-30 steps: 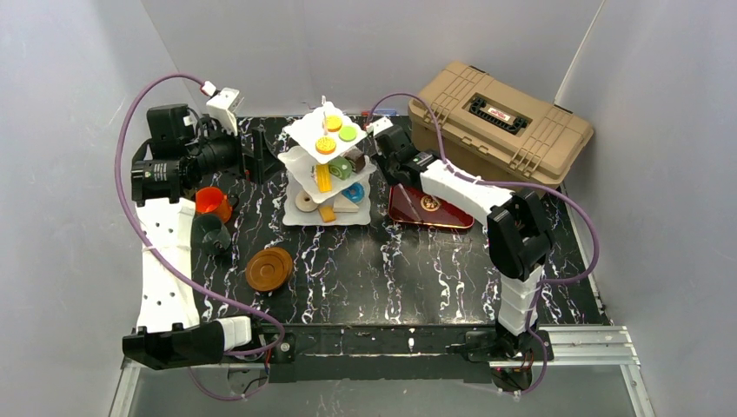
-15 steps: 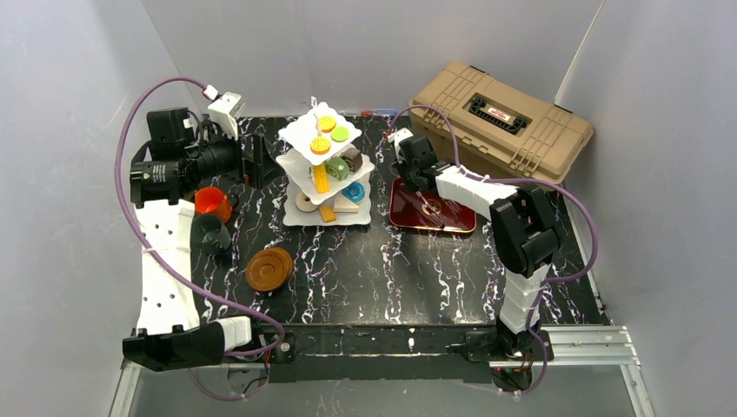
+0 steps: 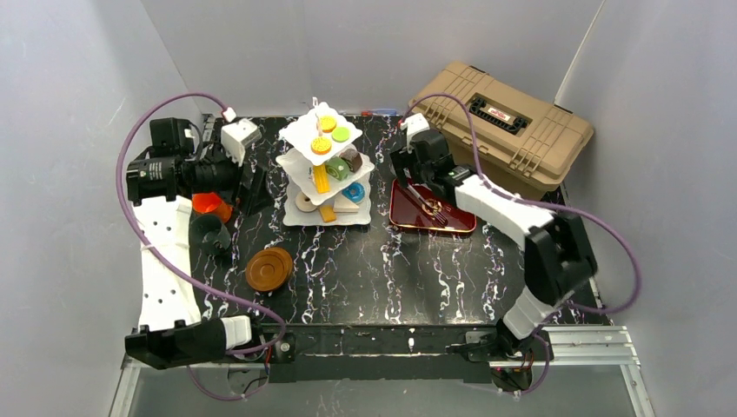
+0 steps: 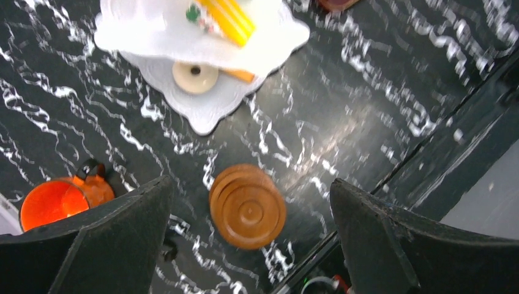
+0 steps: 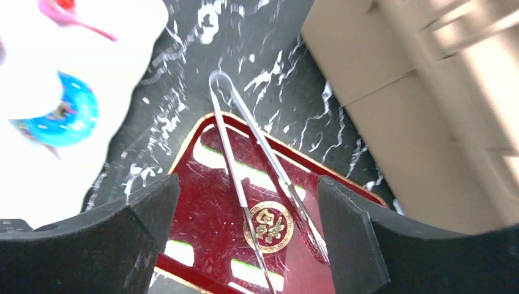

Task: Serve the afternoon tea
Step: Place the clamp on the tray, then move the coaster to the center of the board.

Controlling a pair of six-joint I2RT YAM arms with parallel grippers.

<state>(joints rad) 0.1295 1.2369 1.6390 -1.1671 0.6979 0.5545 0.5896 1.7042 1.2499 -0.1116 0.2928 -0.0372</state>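
Observation:
The white three-tier stand (image 3: 298, 217) holds small colourful pastries at the back middle; its bottom plate (image 4: 202, 113) carries a cream donut (image 4: 194, 76). A blue donut (image 5: 61, 119) lies on the stand's right side. The orange cup (image 3: 207, 204), a dark cup (image 3: 210, 233) and stacked brown saucers (image 3: 268, 268) sit at the left. My left gripper (image 3: 252, 178) hangs open high over the saucers (image 4: 248, 205), with the orange cup (image 4: 55, 202) beside its left finger. My right gripper (image 3: 404, 172) is open above the metal tongs (image 5: 257, 153), and nothing is between its fingers.
The tongs (image 3: 430, 207) lie on a dark red tray (image 3: 452, 221) right of the stand. A tan toolbox (image 3: 500, 122) stands at the back right, close behind the tray. Grey walls close in the table on three sides.
My right gripper went from shut to open and pulled away from the stand toward the tray, where the tongs now lie. My left gripper shifted slightly toward the front of the table.

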